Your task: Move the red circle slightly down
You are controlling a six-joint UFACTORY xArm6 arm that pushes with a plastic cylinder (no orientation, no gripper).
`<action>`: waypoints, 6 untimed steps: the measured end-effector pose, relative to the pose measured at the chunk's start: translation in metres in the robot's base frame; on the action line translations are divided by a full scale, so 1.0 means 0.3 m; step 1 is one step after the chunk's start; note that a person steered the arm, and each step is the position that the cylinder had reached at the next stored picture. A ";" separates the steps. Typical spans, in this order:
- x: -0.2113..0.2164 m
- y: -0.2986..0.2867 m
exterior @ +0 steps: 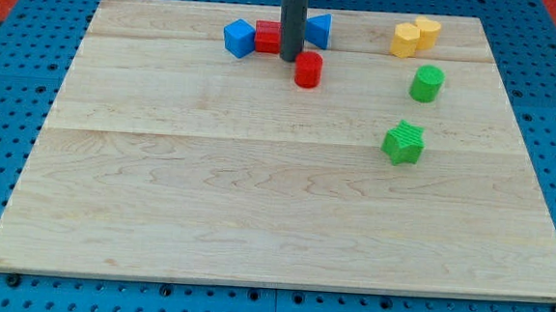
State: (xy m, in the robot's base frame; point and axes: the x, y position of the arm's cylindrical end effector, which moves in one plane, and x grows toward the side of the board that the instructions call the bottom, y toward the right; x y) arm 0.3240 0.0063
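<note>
The red circle (308,69) stands on the wooden board (256,203) near the view's top, a little right of centre. My tip (291,58) rests on the board just above and to the left of the red circle, close to or touching it. Behind the rod sit a second red block (267,36), a blue cube-like block (238,37) to its left, and a blue block (319,29) to the rod's right; the rod partly hides the red and right blue blocks.
Two yellow blocks (416,36) sit together at the view's top right. A green cylinder (427,83) lies below them, and a green star-like block (404,142) lower still. Blue pegboard (0,110) surrounds the board.
</note>
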 end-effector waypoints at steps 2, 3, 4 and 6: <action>-0.116 0.025; 0.010 0.099; 0.221 0.041; 0.153 -0.003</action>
